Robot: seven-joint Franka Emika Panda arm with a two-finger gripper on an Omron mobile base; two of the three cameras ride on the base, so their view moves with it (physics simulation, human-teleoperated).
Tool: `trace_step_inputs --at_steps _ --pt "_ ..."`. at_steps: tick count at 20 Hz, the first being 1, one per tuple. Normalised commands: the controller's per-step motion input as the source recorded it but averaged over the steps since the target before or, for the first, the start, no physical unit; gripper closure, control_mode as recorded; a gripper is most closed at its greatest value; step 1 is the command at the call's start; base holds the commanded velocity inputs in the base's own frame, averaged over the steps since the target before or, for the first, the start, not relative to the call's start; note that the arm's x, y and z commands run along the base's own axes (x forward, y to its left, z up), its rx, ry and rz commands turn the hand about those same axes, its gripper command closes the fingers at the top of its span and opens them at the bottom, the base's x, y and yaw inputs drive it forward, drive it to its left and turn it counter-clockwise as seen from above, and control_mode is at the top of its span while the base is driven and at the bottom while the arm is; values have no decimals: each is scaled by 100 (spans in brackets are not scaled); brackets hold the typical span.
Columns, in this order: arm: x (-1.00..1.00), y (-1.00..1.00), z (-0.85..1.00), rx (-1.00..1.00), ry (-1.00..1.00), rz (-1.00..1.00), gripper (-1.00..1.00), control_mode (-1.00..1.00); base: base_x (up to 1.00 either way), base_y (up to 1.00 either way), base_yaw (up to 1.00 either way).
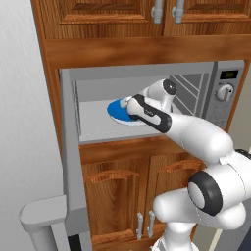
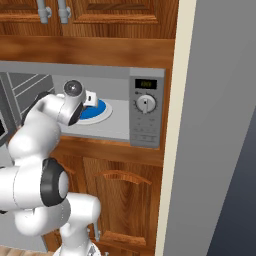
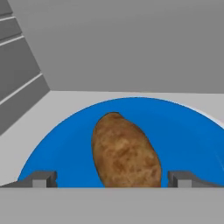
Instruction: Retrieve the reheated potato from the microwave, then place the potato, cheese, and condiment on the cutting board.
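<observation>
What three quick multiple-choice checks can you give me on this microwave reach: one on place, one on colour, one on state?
1. Where does the potato lie?
A. on the plate inside the microwave
B. on the bare microwave floor
C. between shut fingers, lifted

2. What colour is the plate top?
A. red
B. blue
C. green

3. How is the gripper?
A. shut on the potato
B. shut and empty
C. open, a fingertip on each side of the potato

Answers: 1 A, the hand view shows the potato resting on the plate in the grey cavity. 2 B, the plate is blue in all three views. 3 C, the fingertips stand wide apart, clear of the potato.
</observation>
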Motion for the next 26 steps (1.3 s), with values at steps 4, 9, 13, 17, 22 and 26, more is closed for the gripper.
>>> trace_step_inputs --at_steps 4,9,13,17,22,26 --pt "16 0 -3 0 0 2 -100 -100 0 0 0" --pt "13 0 -8 0 0 3 -100 -100 0 0 0" --pt "7 0 -10 0 0 4 -100 -100 0 0 0" --pt "2 2 -12 0 0 4 -100 -100 0 0 0" --pt "12 0 -5 0 0 2 -100 -100 0 0 0" --pt "16 2 -6 0 0 2 -100 -100 0 0 0"
